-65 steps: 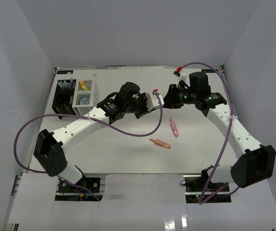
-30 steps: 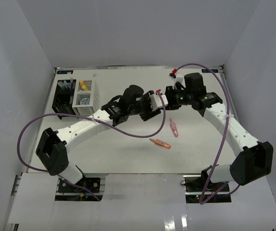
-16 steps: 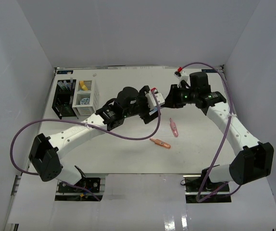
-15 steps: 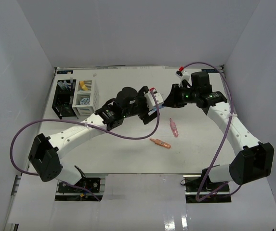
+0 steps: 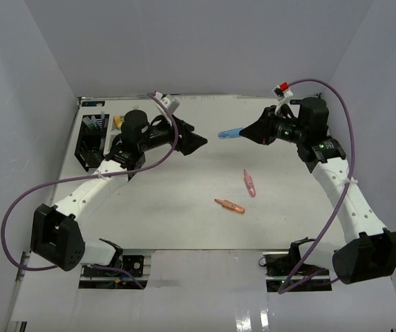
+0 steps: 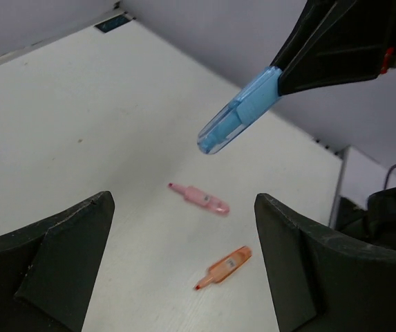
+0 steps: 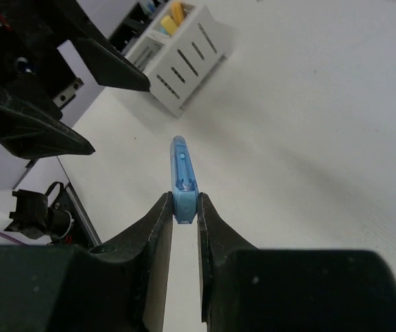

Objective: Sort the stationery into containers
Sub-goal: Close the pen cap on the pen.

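My right gripper (image 7: 184, 207) is shut on the end of a blue marker (image 7: 182, 169), held in the air above the far middle of the table (image 5: 231, 133). My left gripper (image 5: 192, 142) hangs open and empty to the left of it, facing the blue marker (image 6: 242, 111). A pink marker (image 5: 250, 183) and an orange marker (image 5: 229, 205) lie on the table. The black container (image 5: 90, 142) stands at the far left. The white container (image 7: 184, 66), beside it, holds a yellow marker (image 7: 177, 12). In the top view my left arm hides most of the white one.
White walls close in the table on three sides. A purple cable (image 5: 153, 162) loops from the left arm over the table, and another (image 5: 336, 90) arches over the right arm.
The two grippers were together at mid-table. They have drawn apart: the left has swung back towards the containers with jaws now open, the right has moved right, holding the blue marker.
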`<action>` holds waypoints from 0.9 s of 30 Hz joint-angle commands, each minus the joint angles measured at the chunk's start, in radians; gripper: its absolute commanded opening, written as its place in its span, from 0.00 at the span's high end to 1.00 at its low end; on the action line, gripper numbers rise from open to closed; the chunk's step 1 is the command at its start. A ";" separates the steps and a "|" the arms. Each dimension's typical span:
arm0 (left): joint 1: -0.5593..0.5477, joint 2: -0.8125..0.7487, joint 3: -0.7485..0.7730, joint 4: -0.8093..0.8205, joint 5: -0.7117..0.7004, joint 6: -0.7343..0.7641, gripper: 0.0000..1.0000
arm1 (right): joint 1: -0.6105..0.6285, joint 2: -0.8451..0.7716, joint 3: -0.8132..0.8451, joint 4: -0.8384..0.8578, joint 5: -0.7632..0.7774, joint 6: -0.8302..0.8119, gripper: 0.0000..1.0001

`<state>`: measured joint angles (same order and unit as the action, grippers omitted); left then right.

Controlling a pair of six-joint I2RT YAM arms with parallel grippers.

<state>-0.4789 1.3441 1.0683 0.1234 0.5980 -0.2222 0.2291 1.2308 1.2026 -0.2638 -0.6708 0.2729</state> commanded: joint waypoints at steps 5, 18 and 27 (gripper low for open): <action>0.043 -0.010 -0.033 0.321 0.250 -0.339 0.08 | -0.005 -0.062 -0.052 0.345 -0.159 0.104 0.92; 0.051 0.061 0.010 0.467 0.350 -0.479 0.21 | -0.005 -0.054 -0.115 0.641 -0.300 0.278 0.92; 0.043 0.090 0.045 0.513 0.333 -0.505 0.30 | -0.004 -0.042 -0.136 0.716 -0.322 0.327 0.92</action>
<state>-0.4332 1.4372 1.0653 0.5838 0.9279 -0.7086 0.2291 1.1866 1.0805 0.3607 -0.9615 0.5686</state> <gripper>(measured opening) 0.706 0.220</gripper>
